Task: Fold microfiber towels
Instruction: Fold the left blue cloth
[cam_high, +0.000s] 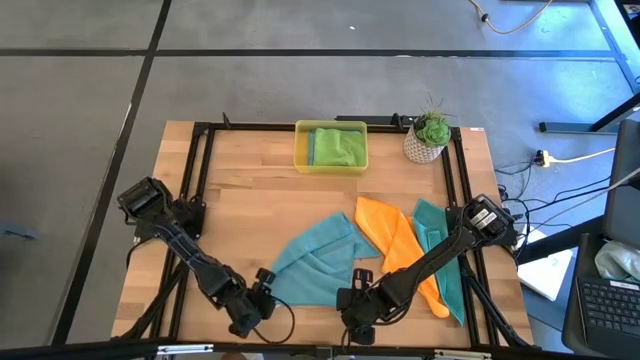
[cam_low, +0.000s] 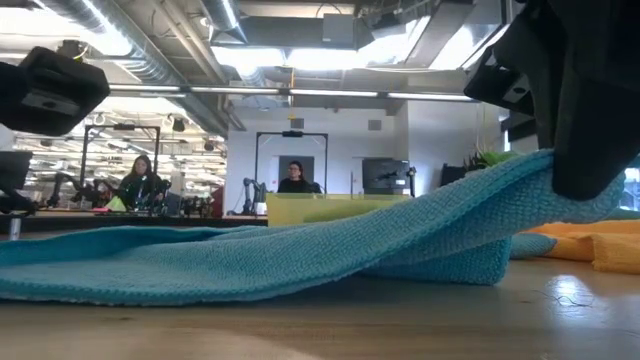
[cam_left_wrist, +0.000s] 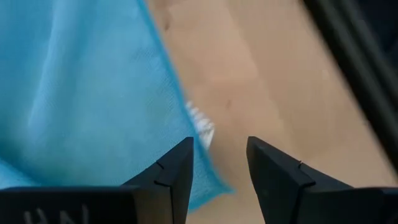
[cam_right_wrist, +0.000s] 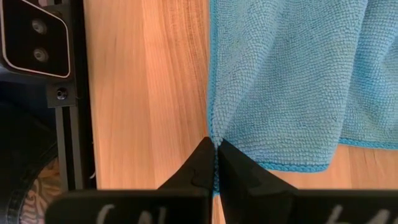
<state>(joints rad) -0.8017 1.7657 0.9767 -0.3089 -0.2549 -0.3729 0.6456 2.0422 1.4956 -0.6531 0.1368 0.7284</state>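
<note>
- Teal towel (cam_high: 318, 262) lies spread at the table's near edge, between the two grippers; its near edge runs roughly from one gripper across to the other.
- Right gripper (cam_right_wrist: 216, 163) is clenched on that towel's near hem, the cloth pinched between the fingertips and lifted off the wood, as the low view shows it rising to the gripper.
- Left gripper (cam_left_wrist: 219, 163) hangs just over the towel's other near corner with its fingers parted and nothing between them; the corner's tip sits in the gap, the rest of the cloth off to one side. My read: this arm is the nearer one to that free corner and would have to close on it before any fold.
- Beyond the teal towel, past the right gripper, lie an orange towel (cam_high: 395, 245) and another teal one (cam_high: 440, 250), overlapping.
- Wooden table (cam_high: 250, 175) is bare farther on, up to a yellow tray (cam_high: 300, 150) holding a folded green towel (cam_high: 336, 147), with a potted plant (cam_high: 430, 135) beside it.
- Far behind, an open workroom with two people seated at desks.
</note>
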